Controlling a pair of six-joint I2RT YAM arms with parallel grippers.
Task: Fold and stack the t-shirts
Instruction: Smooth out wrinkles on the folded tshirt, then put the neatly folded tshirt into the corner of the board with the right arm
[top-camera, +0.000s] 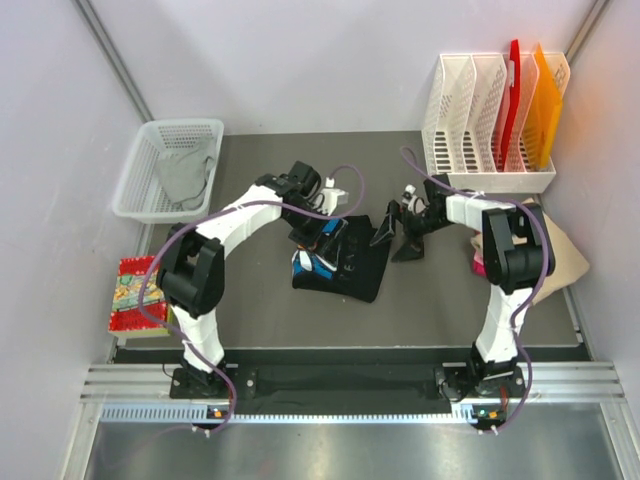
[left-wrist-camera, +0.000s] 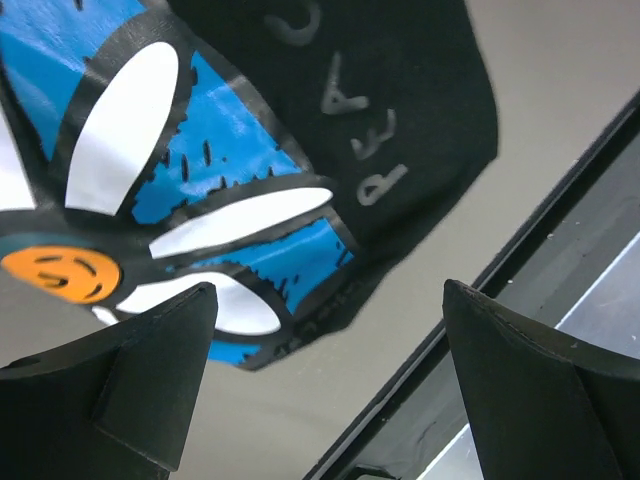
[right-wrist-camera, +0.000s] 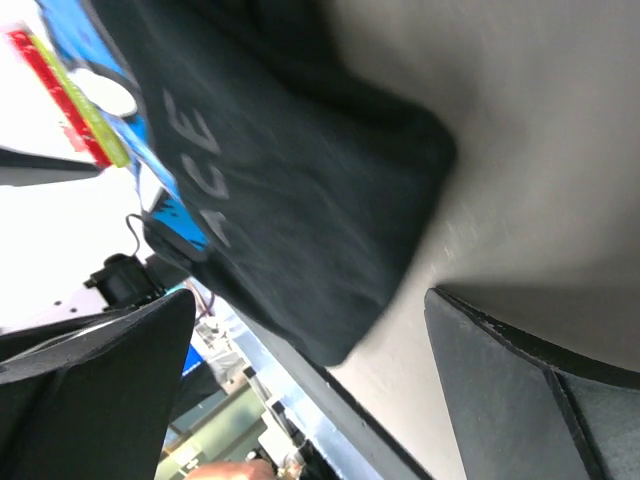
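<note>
A folded black t-shirt (top-camera: 345, 262) with a white-and-blue daisy print (left-wrist-camera: 200, 150) lies mid-table. My left gripper (top-camera: 320, 236) hovers over its left part, open, with part of the shirt beneath its fingertips (left-wrist-camera: 150, 370). In the left wrist view the shirt's corner (left-wrist-camera: 420, 120) lies just beyond the gripper (left-wrist-camera: 330, 330). My right gripper (top-camera: 398, 238) stands open at the shirt's right edge, and in its own view the black cloth (right-wrist-camera: 300, 180) reaches in between the jaws. A grey shirt (top-camera: 185, 175) sits in the basket. Tan (top-camera: 562, 255) and pink (top-camera: 478, 265) shirts lie behind the right arm.
A white mesh basket (top-camera: 150, 140) stands at the back left. A white file rack (top-camera: 470, 130) with red and orange folders stands at the back right. A red patterned packet (top-camera: 135, 295) lies at the left edge. The table's front rail (left-wrist-camera: 520, 260) runs along its near edge.
</note>
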